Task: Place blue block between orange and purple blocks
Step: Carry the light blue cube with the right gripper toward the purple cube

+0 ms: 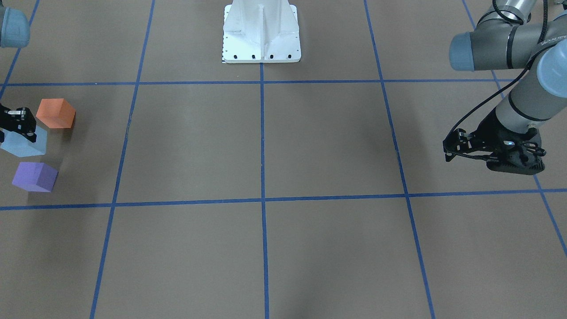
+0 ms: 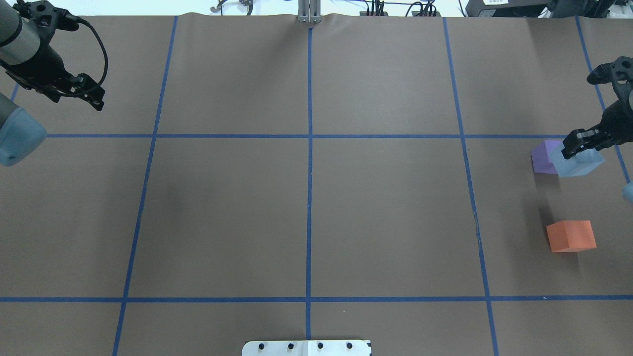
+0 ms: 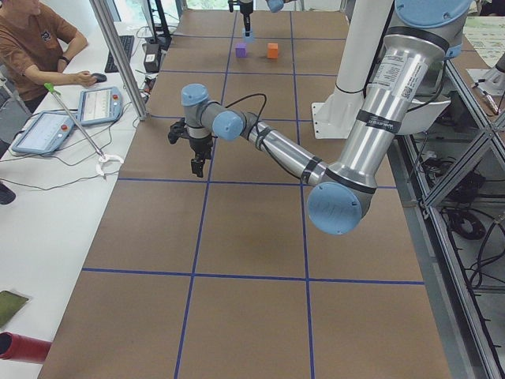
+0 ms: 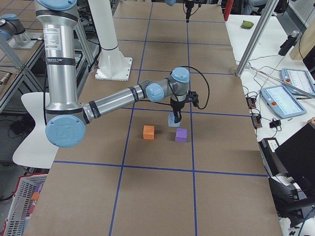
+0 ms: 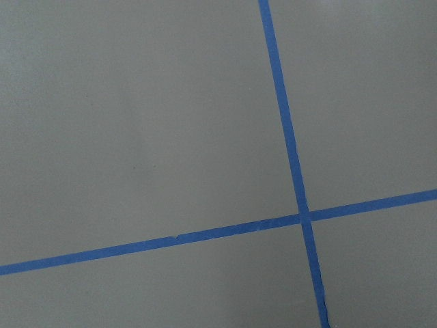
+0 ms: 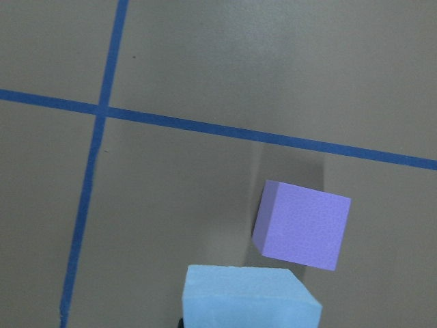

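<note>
My right gripper [image 1: 21,126] is shut on the light blue block [image 1: 26,145] and holds it above the table. The orange block [image 1: 55,113] and the purple block [image 1: 34,176] rest on the table with a gap between them. In the overhead view the blue block [image 2: 576,163] overlaps the purple block [image 2: 543,155], with the orange block [image 2: 571,236] nearer the robot. In the right wrist view the blue block [image 6: 249,297] is at the bottom edge, just before the purple block [image 6: 302,224]. My left gripper [image 2: 91,93] is open and empty, far away.
The brown table is marked with blue tape lines [image 1: 262,199]. The robot's white base plate [image 1: 261,44] stands at the table's middle edge. An operator's side table with tablets [image 3: 55,118] runs along the far side.
</note>
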You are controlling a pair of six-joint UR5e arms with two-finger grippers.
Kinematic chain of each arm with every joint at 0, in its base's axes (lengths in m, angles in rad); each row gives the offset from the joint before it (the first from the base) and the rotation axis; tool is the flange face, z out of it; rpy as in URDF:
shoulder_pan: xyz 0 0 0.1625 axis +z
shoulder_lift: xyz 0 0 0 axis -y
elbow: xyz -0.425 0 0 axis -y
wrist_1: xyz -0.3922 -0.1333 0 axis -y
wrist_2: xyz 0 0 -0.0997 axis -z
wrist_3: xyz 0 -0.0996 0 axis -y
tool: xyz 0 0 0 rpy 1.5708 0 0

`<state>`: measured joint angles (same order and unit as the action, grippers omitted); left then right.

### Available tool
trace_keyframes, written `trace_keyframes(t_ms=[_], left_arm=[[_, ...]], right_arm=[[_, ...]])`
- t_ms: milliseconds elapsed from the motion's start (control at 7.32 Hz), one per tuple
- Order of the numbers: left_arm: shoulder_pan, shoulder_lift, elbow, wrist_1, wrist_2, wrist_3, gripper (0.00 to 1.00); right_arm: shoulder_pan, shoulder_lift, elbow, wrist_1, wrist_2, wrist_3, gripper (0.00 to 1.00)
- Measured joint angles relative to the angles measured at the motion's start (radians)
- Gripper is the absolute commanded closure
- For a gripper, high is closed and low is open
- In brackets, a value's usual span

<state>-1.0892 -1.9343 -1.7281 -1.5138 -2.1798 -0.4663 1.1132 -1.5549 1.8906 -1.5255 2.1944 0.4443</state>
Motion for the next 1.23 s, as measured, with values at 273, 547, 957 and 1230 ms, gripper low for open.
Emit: trace_keyframes(t_ms=[273, 547, 957, 1230], left_arm=[[0.0, -0.001, 0.0, 0.0, 0.0, 0.0, 0.0], [0.0, -0.002, 0.001, 0.0, 0.0, 0.0, 0.0], [0.0, -0.002, 0.002, 0.001, 0.0, 0.001, 0.0], [0.0, -0.002, 0.002, 0.001, 0.001, 0.002, 0.0]], right_arm=[[0.0, -0.002, -0.035, 0.007, 0.0, 0.001, 1.0], [-0.028, -0.002, -0.064, 0.01, -0.002, 0.005, 1.0], [-0.085, 0.003, -0.085, 0.011, -0.006, 0.019, 1.0], [-0.102, 0.006, -0.109, 0.011, -0.008, 0.02, 1.0]])
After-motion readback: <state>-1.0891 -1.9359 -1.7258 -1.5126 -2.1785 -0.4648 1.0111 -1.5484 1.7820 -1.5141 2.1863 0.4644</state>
